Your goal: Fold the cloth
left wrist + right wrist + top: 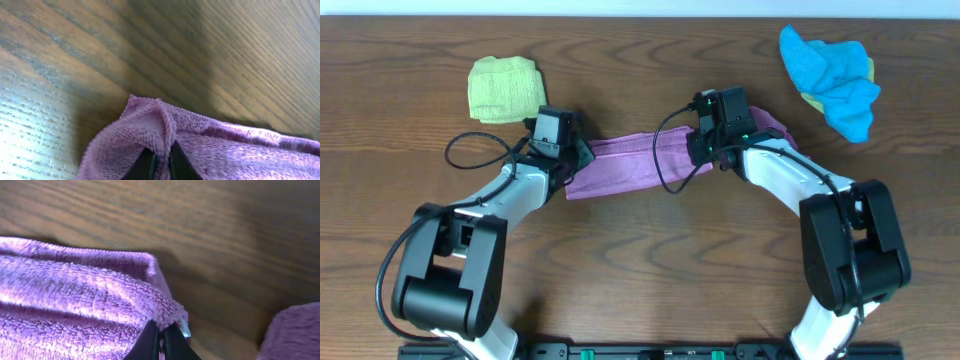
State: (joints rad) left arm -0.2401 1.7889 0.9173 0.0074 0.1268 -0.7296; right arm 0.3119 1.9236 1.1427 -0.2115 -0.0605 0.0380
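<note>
The mauve-purple cloth [625,163] lies stretched in a band across the middle of the table between my two arms. My left gripper [572,160] is at its left end, and in the left wrist view the dark fingertips [145,167] pinch a raised ridge of the cloth [165,130]. At the right end sits my right gripper [708,150]; in the right wrist view the right gripper [161,342] is shut on a corner of the cloth [75,300], with a small white tag beside the fingers. Another purple cloth [770,125] shows behind the right wrist.
A folded lime-green cloth [503,88] lies at the back left. A crumpled bright blue cloth [832,78] lies at the back right, over a bit of yellow-green fabric. Bare wood table [640,280] spreads in front of the arms.
</note>
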